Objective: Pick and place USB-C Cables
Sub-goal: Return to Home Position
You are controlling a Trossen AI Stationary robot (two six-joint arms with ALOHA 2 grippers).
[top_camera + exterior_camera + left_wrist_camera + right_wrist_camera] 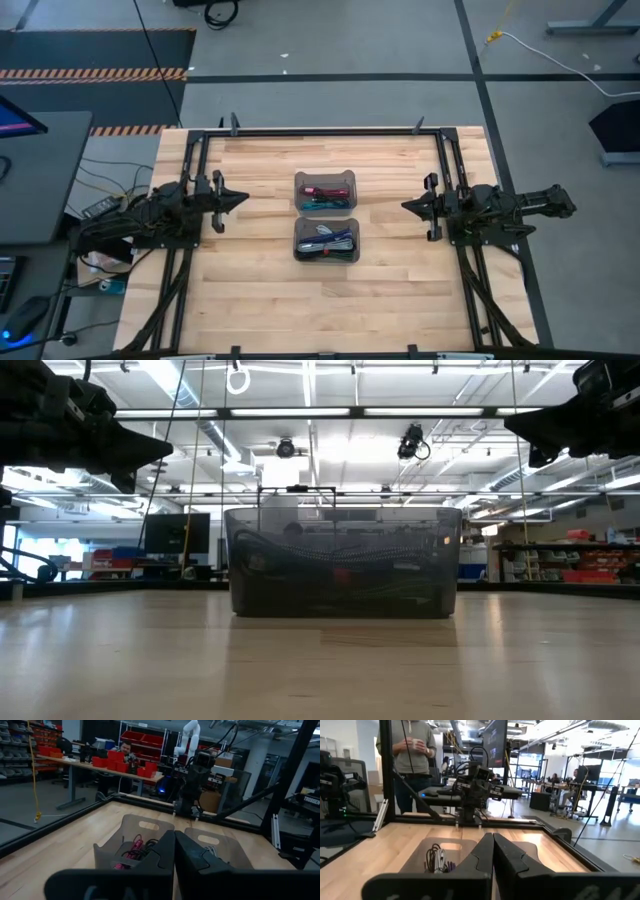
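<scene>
Two translucent grey bins stand one behind the other at the table's middle. The far bin holds maroon and teal USB-C cables. The near bin holds white, grey, purple and dark cables. Seen through the left wrist camera, a maroon cable lies in one bin; through the right one, white and purple cables lie in the other. My left gripper hovers shut at the table's left, level, pointing at the bins. My right gripper hovers shut at the table's right, facing them.
A black frame runs along the table's far edge and sides. Bare wood lies between each gripper and the bins. Beyond the table a person stands, and another sits at a bench with red boxes.
</scene>
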